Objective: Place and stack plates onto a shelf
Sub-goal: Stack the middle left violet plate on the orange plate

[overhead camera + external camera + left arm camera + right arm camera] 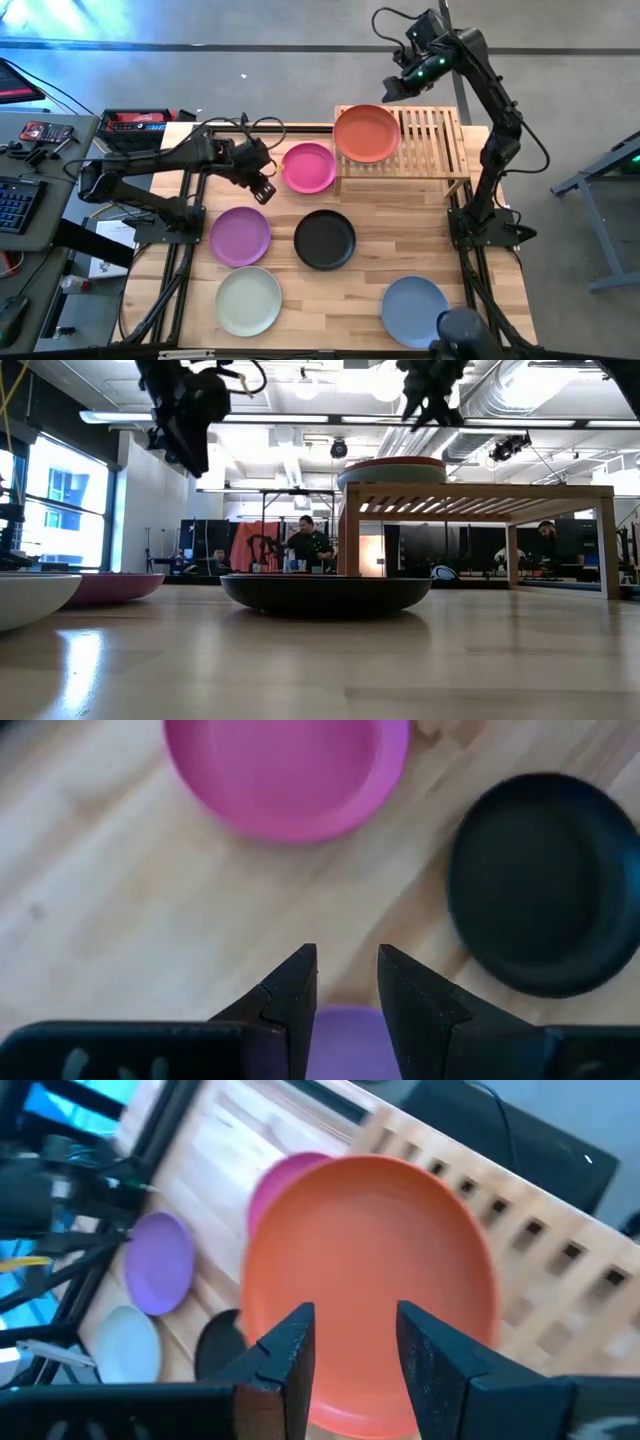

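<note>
From up here I see the shelf [432, 140], a low rack of pale bamboo slats on four legs, sitting at the far right of the wooden counter [400, 255]; its long axis runs left to right across the counter, with the slats crossing it front to back. An orange-red plate [366, 132] lies flat on the shelf's left end, round, matte and shallow, its rim hanging slightly past the shelf's left edge. In the low view it seems to rest on another pale plate, though I cannot tell the colour for sure.

My right gripper [393, 88] hangs in the air just beyond the shelf's far edge, above the orange-red plate; its fingers are parted a little and hold nothing. My left gripper [263, 190] hovers over bare wood between the magenta plate [308, 167] and the purple plate [240, 236], fingers slightly apart and empty.

The other plates lie flat and apart on the planks: the black plate [325, 239] in the middle, the off-white plate [249, 300] at the near left, and the blue plate [414, 310] at the near right. All share the same smooth, dull finish and low raised rim.
</note>
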{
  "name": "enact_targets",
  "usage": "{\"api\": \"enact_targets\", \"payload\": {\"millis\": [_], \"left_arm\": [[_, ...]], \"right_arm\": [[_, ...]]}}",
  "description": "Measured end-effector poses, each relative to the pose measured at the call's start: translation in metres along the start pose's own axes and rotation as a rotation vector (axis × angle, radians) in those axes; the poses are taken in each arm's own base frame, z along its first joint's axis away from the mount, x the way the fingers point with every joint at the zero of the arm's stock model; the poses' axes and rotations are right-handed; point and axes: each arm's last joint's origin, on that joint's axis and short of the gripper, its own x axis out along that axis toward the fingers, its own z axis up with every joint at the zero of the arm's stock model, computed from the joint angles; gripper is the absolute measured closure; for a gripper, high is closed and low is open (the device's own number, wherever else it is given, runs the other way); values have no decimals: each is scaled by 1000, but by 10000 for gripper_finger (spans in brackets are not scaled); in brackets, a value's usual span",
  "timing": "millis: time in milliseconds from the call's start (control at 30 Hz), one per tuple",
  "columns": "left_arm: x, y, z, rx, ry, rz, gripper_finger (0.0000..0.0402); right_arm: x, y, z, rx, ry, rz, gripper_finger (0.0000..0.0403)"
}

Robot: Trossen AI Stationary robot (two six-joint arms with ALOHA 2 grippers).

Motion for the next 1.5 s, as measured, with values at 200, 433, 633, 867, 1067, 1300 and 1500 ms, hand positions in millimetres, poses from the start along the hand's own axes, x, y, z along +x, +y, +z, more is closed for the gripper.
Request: {"api": "enact_targets", "payload": {"millis": [200, 433, 633, 867, 1067, 1300, 1500], "left_arm": [[18, -7, -24, -93, 90, 25, 302], [27, -18, -43, -138, 140, 30, 302], [32, -29, -61, -132, 175, 27, 302], [41, -42, -81, -134, 190, -23, 302], [48, -54, -96, -150, 175, -86, 302], [58, -64, -105, -195, 163, -129, 302], [73, -74, -110, -194, 186, -105, 302]], "right_arm": [[-2, 34, -11, -39, -17, 43, 284], [13, 68, -28, -49, 32, -34, 284], [24, 99, -44, -48, 50, -66, 284], [33, 131, -66, -61, 58, -96, 284], [37, 151, -81, -84, 56, -115, 284], [39, 163, -92, -132, 60, -118, 284], [40, 167, -96, -161, 56, -126, 284]]}}
